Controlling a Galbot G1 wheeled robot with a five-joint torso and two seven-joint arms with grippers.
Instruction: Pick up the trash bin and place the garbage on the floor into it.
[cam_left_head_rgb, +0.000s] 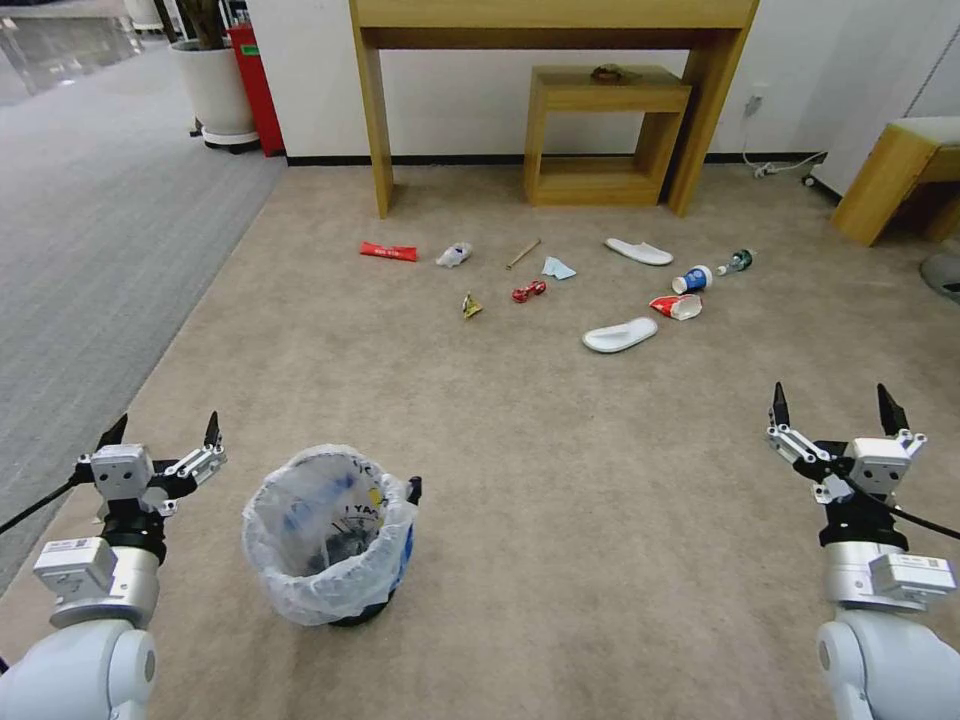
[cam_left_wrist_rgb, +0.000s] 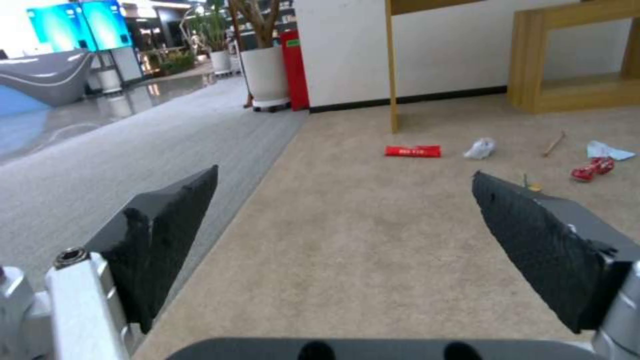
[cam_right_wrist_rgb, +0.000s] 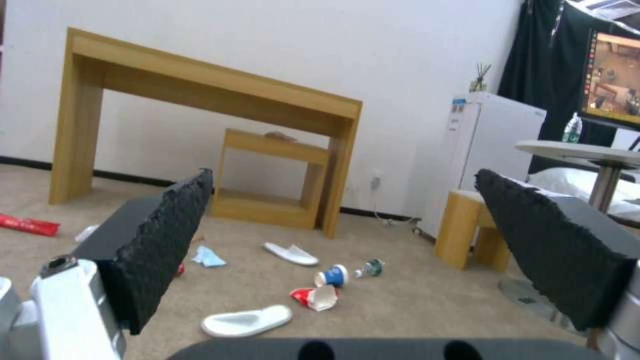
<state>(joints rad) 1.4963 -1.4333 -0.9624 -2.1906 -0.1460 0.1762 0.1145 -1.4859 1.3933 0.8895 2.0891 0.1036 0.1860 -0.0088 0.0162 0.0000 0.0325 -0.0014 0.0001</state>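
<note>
Both your grippers, left (cam_left_head_rgb: 165, 432) and right (cam_left_head_rgb: 835, 400), hang spread wide and empty. The small dark bag-lined trash bin (cam_left_head_rgb: 330, 535) sits lower left on beige carpet (cam_left_head_rgb: 560, 480); its bag's lettering is unreadable.

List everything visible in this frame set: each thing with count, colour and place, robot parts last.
trash bin: 1, dark with a white plastic liner, near floor beside the left gripper
wrapper: 1, red, leftmost of the litter
tissue: 1, white, right of the wrapper
stick: 1, tan, mid row
crushed can: 1, red, below the stick
slippers: 2, white, right side of the litter
paper cups: 2, one blue, one red, between the slippers
small bottle: 1, green-bodied, rightmost
floor: beige carpet
wooden table: 1, against the wall
left gripper: open, empty, low left
right gripper: open, empty, low right
</note>
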